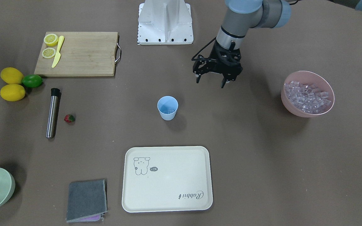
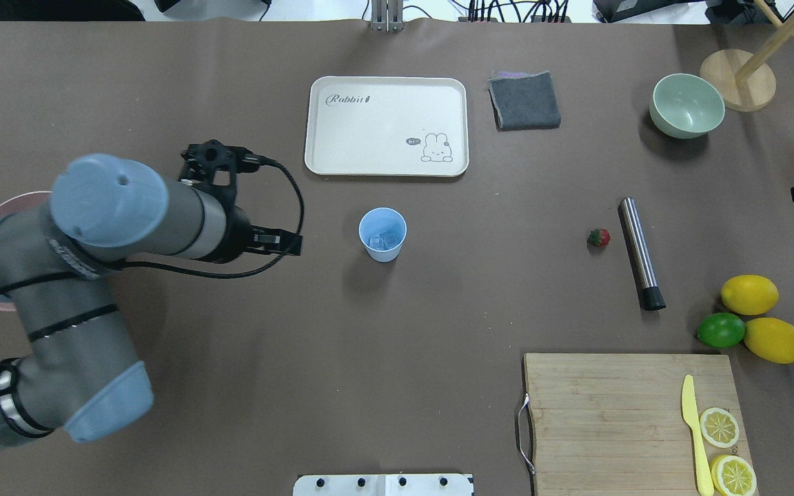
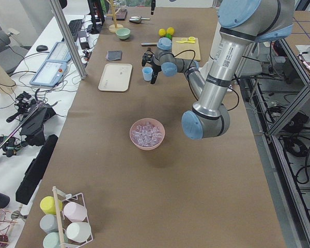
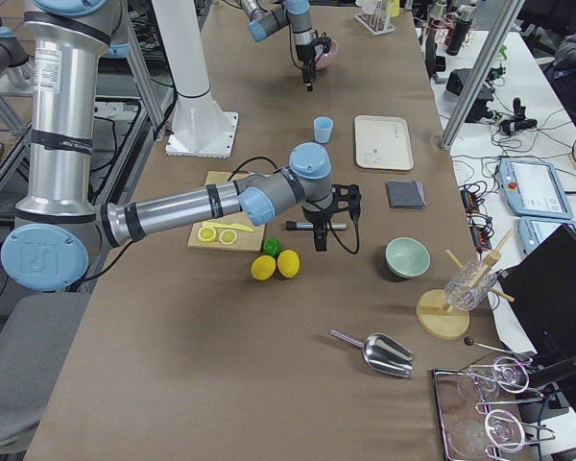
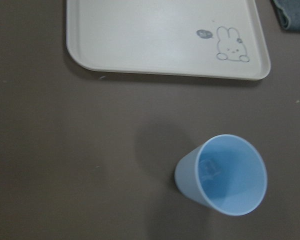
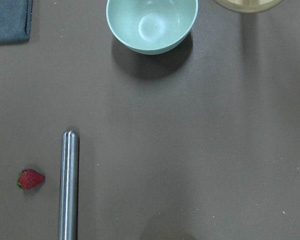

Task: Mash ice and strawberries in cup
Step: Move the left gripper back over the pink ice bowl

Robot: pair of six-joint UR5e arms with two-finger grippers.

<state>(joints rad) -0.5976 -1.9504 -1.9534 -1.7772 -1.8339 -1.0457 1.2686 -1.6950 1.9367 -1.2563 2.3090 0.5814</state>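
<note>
Cup (image 5: pixel 222 175) on the tabletop (image 1: pixel 262 157) already holds some ice (image 5: pixel 208 169), but the strawberry (image 1: pixel 69 118) lies well apart beside the muddler (image 1: pixel 52 113), nothing mashed; left end effector (image 1: pixel 210 83) is released and empty, right end effector (image 4: pixel 317 238) I cannot tell.

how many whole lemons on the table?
2: far lemon and near lemon, both by the lime, beside the cutting board. The cut halves on the board are not counted.
</note>
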